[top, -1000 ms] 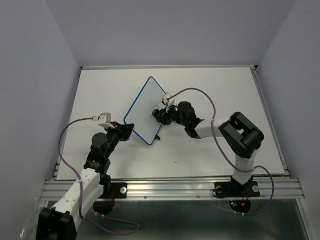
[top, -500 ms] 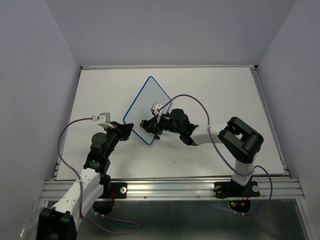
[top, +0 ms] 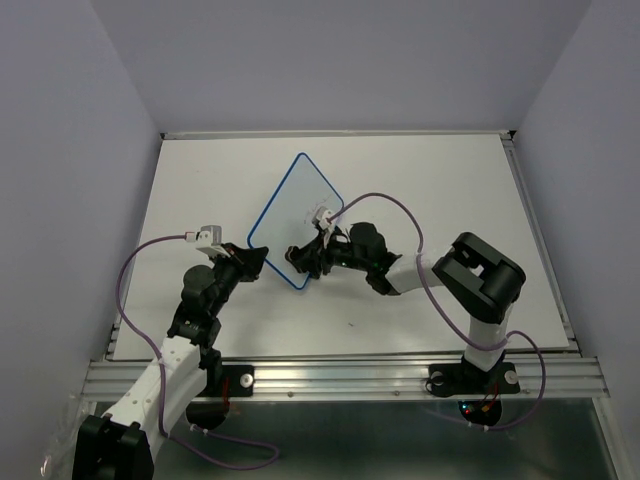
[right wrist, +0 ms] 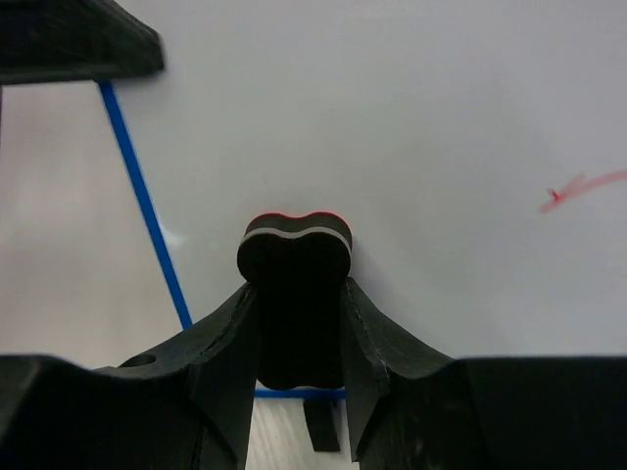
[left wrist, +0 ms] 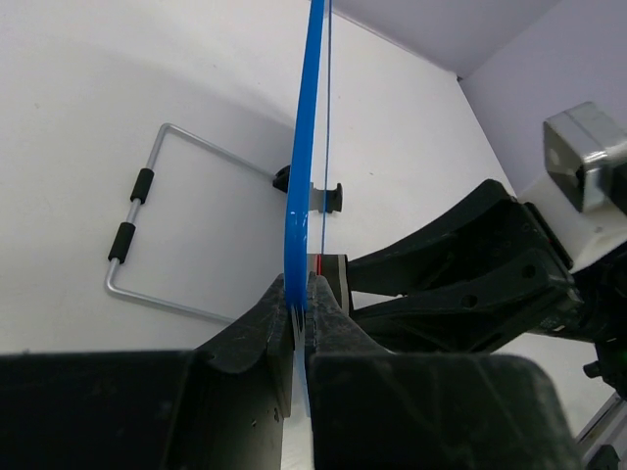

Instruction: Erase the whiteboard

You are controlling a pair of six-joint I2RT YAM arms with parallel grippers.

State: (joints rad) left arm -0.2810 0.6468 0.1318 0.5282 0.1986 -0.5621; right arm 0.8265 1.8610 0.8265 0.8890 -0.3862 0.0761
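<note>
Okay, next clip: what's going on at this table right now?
The left gripper is clamped on the blue frame of the whiteboard, holding it propped up on edge. The right gripper holds a small black eraser with its pad against the board face near the lower corner. A short red streak shows on the board off to one side of the eraser, so the erasing is not finished. A wire stand lies on the table behind the board.

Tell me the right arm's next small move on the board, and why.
Probably slide the eraser across the whiteboard to the red streak. The right gripper is shut on the eraser near the board's blue edge, and that streak in the right wrist view is unwiped. The left gripper clamps the board's frame, steadying it.
</note>
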